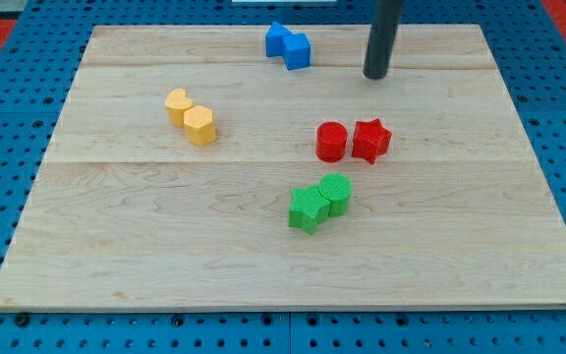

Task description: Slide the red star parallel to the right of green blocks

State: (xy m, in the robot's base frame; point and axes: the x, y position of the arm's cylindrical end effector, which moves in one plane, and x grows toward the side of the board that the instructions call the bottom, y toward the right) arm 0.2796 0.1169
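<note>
The red star [370,140] lies on the wooden board, right of centre, close beside a red cylinder [331,142] on its left. Two green blocks sit below them and touch each other: a green cylinder [335,193] and a green star [308,209] at its lower left. My tip [375,75] is above the red star toward the view's top, apart from it and from every block.
Two blue blocks [288,44] sit together near the board's top edge, left of my tip. Two yellow blocks [191,117] sit together at the upper left. The wooden board [116,246] lies on a blue perforated table.
</note>
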